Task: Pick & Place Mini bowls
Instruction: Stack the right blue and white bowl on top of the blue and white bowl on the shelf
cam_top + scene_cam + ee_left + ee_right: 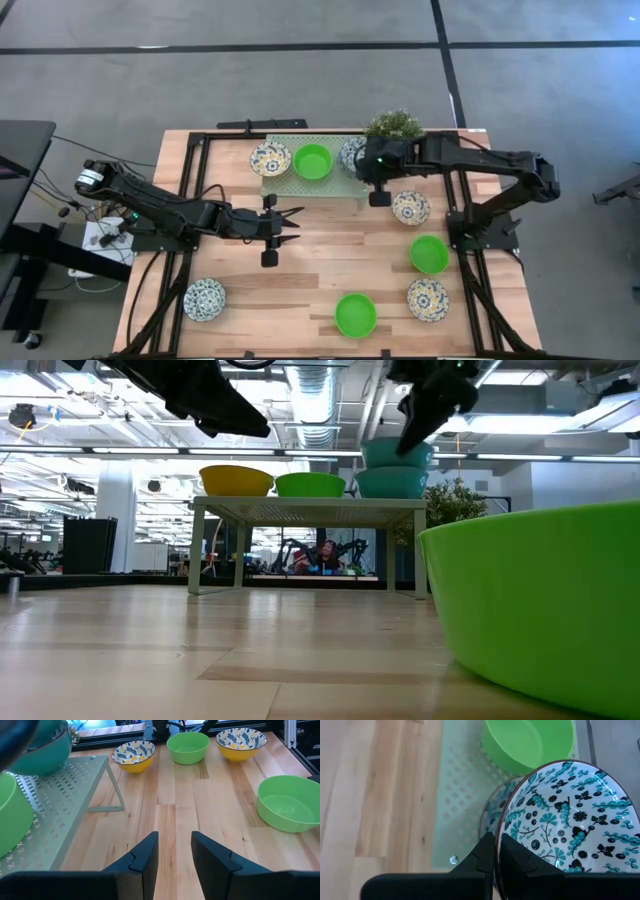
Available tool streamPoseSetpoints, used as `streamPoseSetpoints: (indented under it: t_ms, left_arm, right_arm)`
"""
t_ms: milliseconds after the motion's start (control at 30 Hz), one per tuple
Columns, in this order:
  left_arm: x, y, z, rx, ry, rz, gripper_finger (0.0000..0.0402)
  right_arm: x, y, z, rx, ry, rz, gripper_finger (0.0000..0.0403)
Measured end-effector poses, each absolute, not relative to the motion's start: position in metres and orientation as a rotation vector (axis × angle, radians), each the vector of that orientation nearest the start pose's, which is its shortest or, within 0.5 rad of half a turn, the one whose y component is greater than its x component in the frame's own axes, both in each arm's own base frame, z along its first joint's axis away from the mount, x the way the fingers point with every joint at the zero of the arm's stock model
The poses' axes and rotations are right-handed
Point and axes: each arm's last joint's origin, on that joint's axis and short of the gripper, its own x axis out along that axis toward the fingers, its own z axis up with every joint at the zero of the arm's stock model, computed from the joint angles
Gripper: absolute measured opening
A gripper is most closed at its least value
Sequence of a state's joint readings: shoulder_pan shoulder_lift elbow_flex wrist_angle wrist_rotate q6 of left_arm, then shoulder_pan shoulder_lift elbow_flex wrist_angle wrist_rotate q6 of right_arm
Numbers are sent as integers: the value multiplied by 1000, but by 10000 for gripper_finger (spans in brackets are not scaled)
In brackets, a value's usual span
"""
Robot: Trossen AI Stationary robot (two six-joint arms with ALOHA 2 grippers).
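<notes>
While the right gripper [496, 854] pinches the rim of a teal-patterned bowl [570, 815] with its fingers nearly together, that white bowl tilts above another on the green rack [300, 183], beside a green bowl [312, 161]. Off the rack's front edge, the left gripper [175, 851] hovers over bare tabletop [320, 255], fingers parted and empty.

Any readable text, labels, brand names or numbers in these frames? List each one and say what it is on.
None can be read in any view.
The mini bowls carry only floral patterns or plain green, no lettering.
The perforated green shelf, the wooden table and both arms show no legible markings.
The right gripper holds a teal-patterned bowl by its rim; the pattern contains no characters.
The room behind the table in the low view shows no legible signs.
</notes>
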State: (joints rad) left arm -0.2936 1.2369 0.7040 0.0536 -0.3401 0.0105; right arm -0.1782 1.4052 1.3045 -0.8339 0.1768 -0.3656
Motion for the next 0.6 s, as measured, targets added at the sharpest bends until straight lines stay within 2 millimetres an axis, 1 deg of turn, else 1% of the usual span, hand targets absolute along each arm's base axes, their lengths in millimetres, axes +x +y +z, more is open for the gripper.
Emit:
streamPoseSetpoints:
  t_ms: [233, 467, 600]
  left_arm:
    - [251, -66, 236, 160, 455, 43, 117]
    - [251, -66, 236, 160, 456, 43, 117]
    - [251, -66, 236, 160, 456, 43, 117]
  right_arm:
    - [278, -63, 319, -280, 989, -110, 14]
    - [278, -63, 319, -280, 991, -108, 14]
    - [281, -64, 313, -276, 1024, -101, 18]
